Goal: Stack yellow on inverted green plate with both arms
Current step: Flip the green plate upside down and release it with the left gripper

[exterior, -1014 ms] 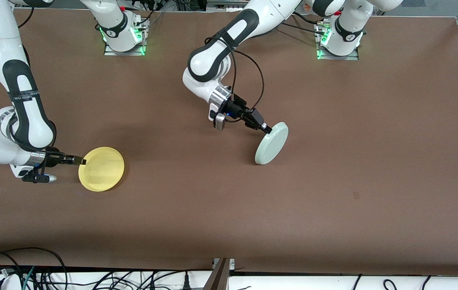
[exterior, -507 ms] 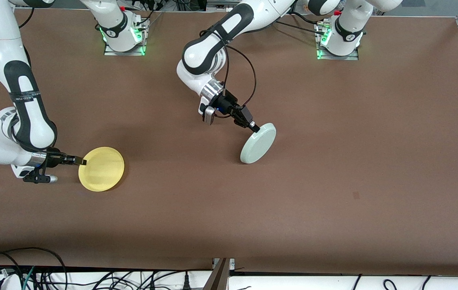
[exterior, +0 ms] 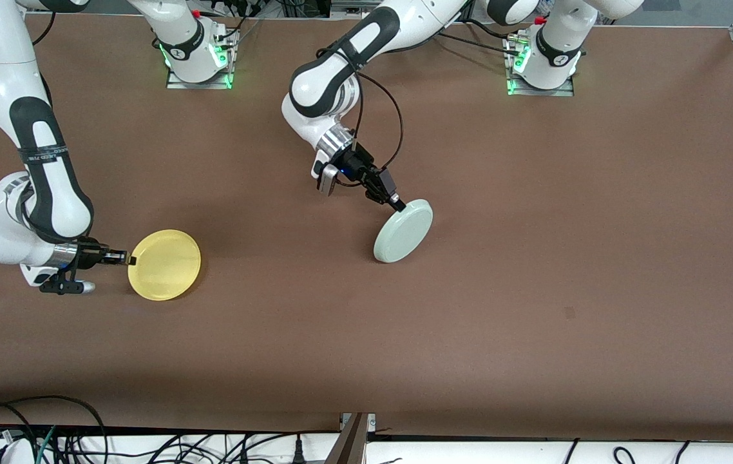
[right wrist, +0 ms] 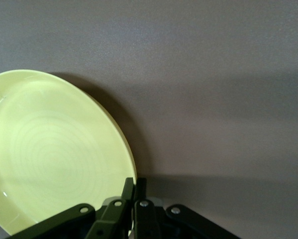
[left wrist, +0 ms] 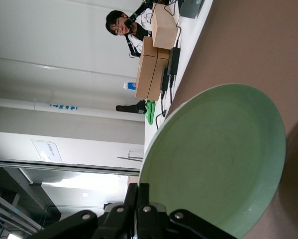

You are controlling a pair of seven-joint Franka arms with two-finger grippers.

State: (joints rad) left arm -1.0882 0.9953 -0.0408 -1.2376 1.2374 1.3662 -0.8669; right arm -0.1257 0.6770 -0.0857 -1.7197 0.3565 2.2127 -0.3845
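my right pincer (exterior: 129, 260) has just clamped the rim of the round yellow shallow plate (exterior: 165, 265), still on the brown table (exterior: 534, 258). my left pincer (exterior: 398, 206) – clenched on the tilted pale green round plate (exterior: 403, 230) – has swung it toward mid-table; inversion underway, stacking next.

You face a brown table (exterior: 534, 309) under even light. Black cables (exterior: 51, 432) trail along its white front edge. Past it, cardboard boxes (left wrist: 156, 55) sit on a white bench, near white walls.
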